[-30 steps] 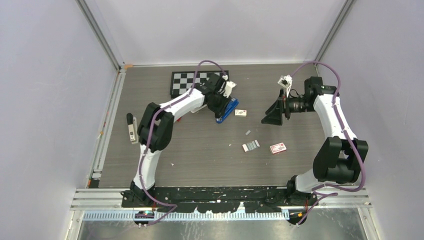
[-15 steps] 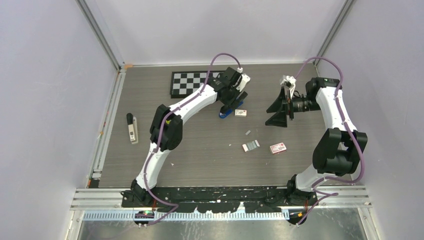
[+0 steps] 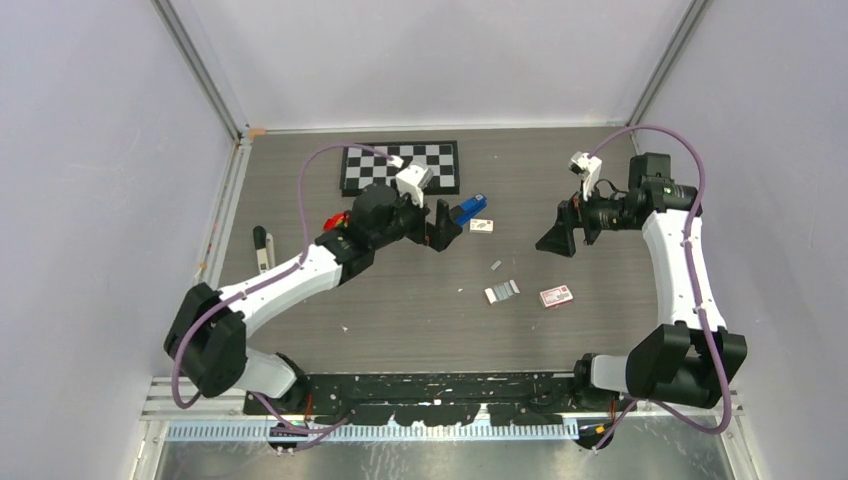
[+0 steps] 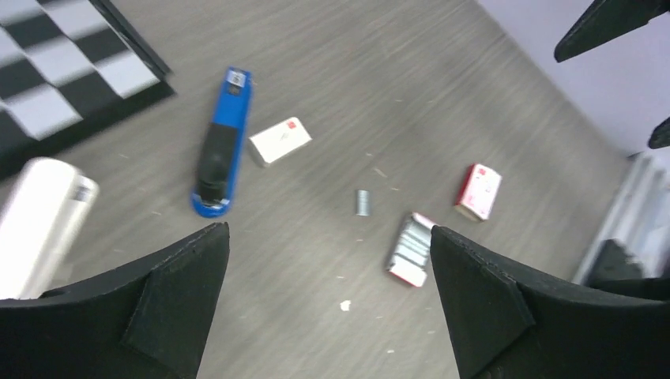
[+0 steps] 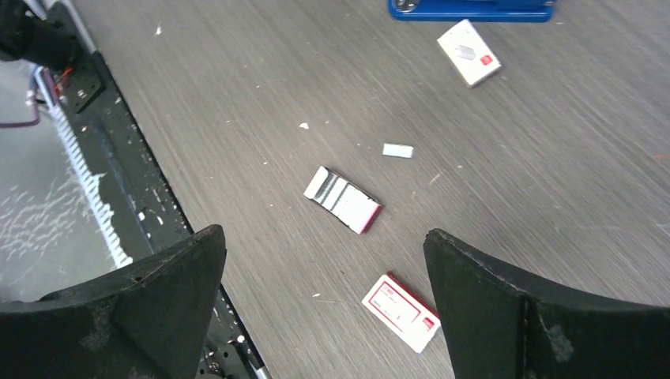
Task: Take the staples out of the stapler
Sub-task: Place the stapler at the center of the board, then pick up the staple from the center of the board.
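A: Item 1, stapler. Where's it sit?
B: stapler (image 4: pixel 221 142): blue, dark face showing, flat on bench (image 4: pixel 332 71), betw. checkerboard (image 3: pixel 440 165) and small white box (image 4: pixel 280 140). The box is just beside it. Nothing holds it.
A: Jaws?
B: left jaws: spread wide, empty, near stapler but apart. right jaws: same, wide & empty, well off to the other side.
A: Step?
B: Prob. a re-grip to clear the tray. Can't tell if staples remain inside. You'd do best to pin the body w/ one arm across its narrow sides and work the tray w/ the other. Come in from the checkerboard side so you don't shove the white box. One loose staple strip (image 4: pixel 363 202) lies on bench.
A: Writing?
B: Sticker on stapler's end, red marks on white box, print on red box (image 4: pixel 479 192): all too small to read. No brand legible.
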### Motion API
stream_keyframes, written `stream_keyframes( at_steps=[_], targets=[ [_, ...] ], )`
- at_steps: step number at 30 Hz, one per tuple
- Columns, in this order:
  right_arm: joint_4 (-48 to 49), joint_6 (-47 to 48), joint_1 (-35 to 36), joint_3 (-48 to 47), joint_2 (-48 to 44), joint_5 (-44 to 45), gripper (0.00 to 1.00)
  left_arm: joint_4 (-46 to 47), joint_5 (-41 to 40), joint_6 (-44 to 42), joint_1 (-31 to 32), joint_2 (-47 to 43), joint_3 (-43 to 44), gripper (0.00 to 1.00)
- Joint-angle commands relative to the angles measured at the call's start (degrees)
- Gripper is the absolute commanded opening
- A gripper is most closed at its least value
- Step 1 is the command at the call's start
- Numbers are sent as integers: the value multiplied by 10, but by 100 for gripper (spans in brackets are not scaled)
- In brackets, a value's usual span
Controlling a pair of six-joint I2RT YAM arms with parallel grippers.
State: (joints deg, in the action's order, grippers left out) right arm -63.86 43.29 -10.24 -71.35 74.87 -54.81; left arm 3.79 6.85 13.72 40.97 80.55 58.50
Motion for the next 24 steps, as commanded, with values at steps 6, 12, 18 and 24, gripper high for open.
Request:
stream_keyframes(
  at_steps=[6, 12, 18, 24],
  targets=[
    [40, -120, -1, 11, -36, 48, 99, 109, -7, 159, 70, 85, -14, 94],
    [78, -139, -3, 32, -41, 80, 100, -63, -148, 134, 123, 212, 139, 89],
    [69, -126, -29, 34, -21, 71, 100, -162, -203, 95, 153, 321, 265, 76],
    [50, -103, -68, 36, -4, 39, 100, -171, -122, 22, 153, 372, 312, 68]
  ],
)
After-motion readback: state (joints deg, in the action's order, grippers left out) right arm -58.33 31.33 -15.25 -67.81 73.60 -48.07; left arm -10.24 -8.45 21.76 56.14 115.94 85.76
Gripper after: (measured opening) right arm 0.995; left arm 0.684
